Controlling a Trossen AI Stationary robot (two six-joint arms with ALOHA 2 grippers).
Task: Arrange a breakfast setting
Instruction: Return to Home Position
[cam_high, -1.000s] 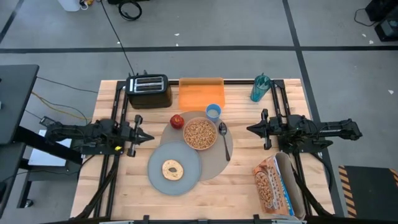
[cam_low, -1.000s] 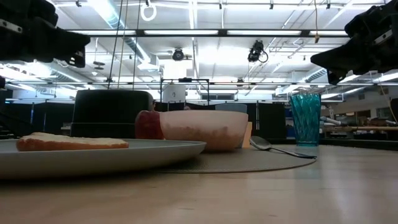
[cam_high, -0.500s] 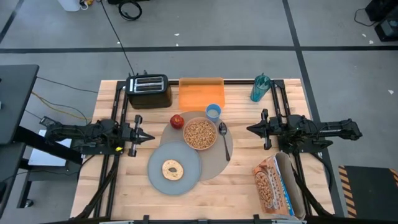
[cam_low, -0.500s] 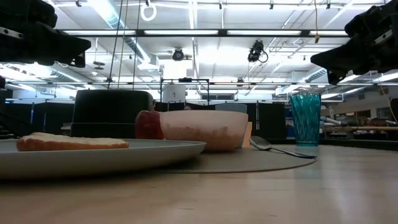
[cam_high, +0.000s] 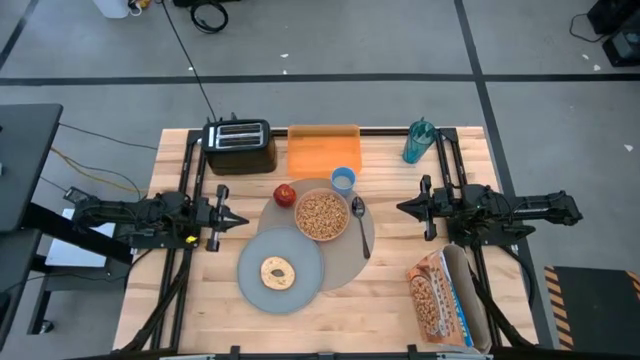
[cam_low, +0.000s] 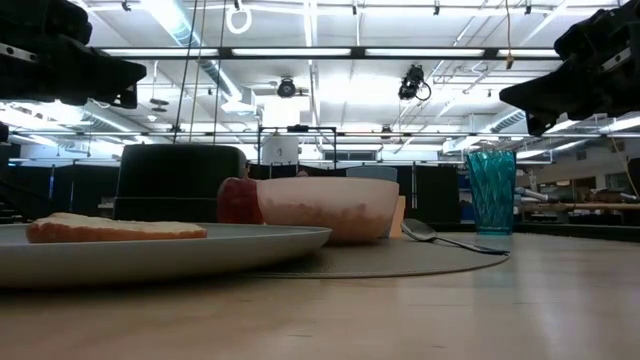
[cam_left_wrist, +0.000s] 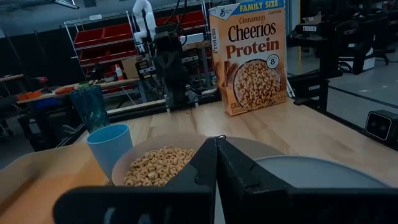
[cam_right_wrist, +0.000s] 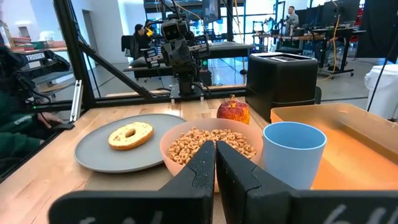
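Up top we've got the bowl (cam_high: 321, 215) of cereal on the grey mat (cam_high: 346, 264) on the counter (cam_high: 385, 305), left pincer (cam_high: 232, 218) and right pincer (cam_high: 405, 208) either side. Left wrist: fingers (cam_left_wrist: 200, 174) pressed together, cereal box (cam_left_wrist: 250, 59) reads "Cinnamon Cheerios Protein", "FAMILY SIZE". Right wrist: pressed together too.

Two arms in matt black, built from boxy joints and short round tubes: left arm (cam_high: 140, 215) at the left of the high view, right arm (cam_high: 500, 208) at the right. Small yellow-green mark on the left arm, close to the wrist. Left gripper (cam_high: 240, 219) and right gripper (cam_high: 401, 207) each narrowing to a sharp point, with a wider cross piece just behind. From the wrist cameras, left fingers (cam_left_wrist: 242, 171) black, flat-sided and wedge-shaped, with a broad dark bar below; right fingers (cam_right_wrist: 239, 174) of the same form. Thin black cables on the far arm, upper middle of the right wrist view.
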